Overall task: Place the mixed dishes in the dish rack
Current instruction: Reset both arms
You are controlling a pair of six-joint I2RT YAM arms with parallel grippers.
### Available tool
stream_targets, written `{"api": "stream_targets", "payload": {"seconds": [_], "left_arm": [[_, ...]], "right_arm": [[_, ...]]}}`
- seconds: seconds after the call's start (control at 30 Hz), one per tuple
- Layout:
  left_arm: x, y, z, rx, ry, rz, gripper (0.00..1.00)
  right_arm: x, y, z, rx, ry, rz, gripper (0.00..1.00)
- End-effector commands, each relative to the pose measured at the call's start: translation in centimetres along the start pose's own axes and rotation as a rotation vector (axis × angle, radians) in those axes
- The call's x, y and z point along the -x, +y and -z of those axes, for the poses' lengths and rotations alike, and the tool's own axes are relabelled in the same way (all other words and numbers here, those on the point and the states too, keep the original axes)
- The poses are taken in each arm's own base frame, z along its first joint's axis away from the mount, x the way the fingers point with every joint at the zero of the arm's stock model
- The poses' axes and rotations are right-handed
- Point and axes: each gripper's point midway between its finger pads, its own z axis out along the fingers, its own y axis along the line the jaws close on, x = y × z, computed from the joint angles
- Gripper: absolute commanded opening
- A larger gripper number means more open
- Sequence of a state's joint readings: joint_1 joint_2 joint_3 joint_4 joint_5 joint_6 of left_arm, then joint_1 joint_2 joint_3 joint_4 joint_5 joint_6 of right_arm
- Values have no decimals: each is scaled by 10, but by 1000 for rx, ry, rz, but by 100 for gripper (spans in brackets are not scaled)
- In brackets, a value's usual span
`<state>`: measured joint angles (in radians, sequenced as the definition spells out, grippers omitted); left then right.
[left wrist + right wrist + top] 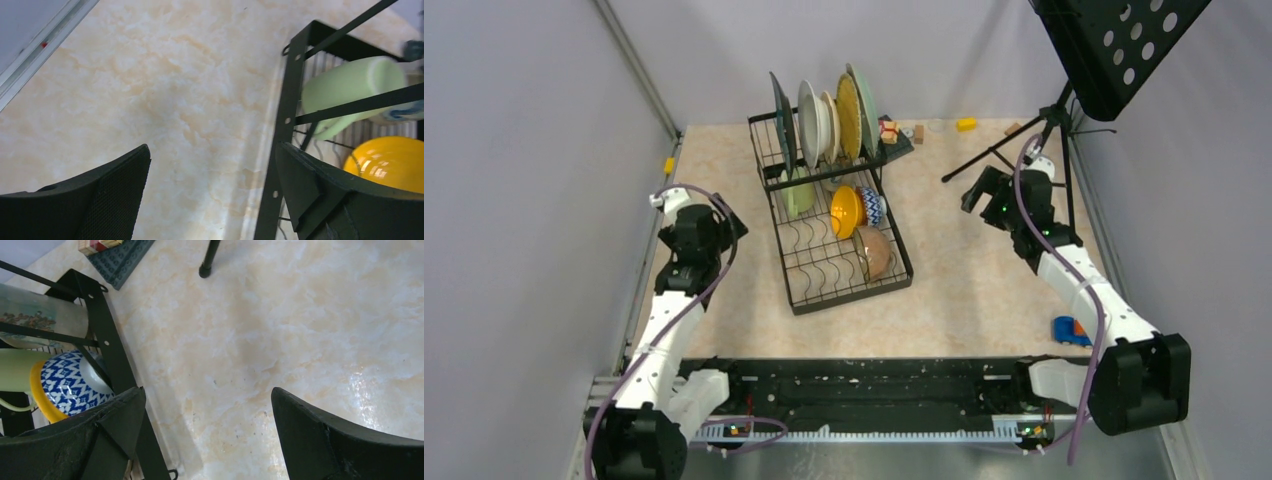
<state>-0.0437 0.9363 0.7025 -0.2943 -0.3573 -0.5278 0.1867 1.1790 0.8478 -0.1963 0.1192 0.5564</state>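
Top view first: the dish rack (816,268) sits mid-table, and every dish I can find is in it. The plates (824,120) stand on edge in the raised far section. Under them lies the green mug (800,193), with the yellow bowl (846,211) and blue-patterned bowl (872,205) just to its right. A brown bowl (876,252) is tipped in the near tray. My left gripper (727,226) hangs left of the rack and my right gripper (980,190) is well off to its right, both empty.

Left wrist now: my jaws are spread wide over bare table (165,90), with nothing between them. The green mug is on its side behind the rack's frame, the yellow bowl nearer me. That bowl is glossy, so I judge it hard, rigid and slippery. I'd pinch its rim with one finger inside and one outside, never the round belly.

Right wrist: these jaws are wide apart too, holding nothing, with the rack's corner at my left. The blue-patterned bowl is nested against the yellow one. It looks stiff and chippable, so I'd take it by the lip and go gently against the wire.
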Motion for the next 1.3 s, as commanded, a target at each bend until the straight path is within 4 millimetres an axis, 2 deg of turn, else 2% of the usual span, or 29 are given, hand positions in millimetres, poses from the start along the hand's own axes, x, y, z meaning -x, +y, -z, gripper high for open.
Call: {"api": "stream_targets", "payload": {"seconds": [0.0,0.13,0.33,0.67,1.27], "left_arm": [[44,-24,20,-107,-104,24,99],[57,-18,22,-56,-150,91,99],[66,-3,20,53,-178,112,99],[86,-6,27,41,-237,109,99],[90,-2,26,66,-256,77,99]], "right_arm": [[49,27,22,91,-117,46,99],[50,30,26,123,-137,77,99],[37,32,18,127,-54,106,99],[33,47,10,184,-25,16,99],[33,45,7,167,-27,-20,99]]}}
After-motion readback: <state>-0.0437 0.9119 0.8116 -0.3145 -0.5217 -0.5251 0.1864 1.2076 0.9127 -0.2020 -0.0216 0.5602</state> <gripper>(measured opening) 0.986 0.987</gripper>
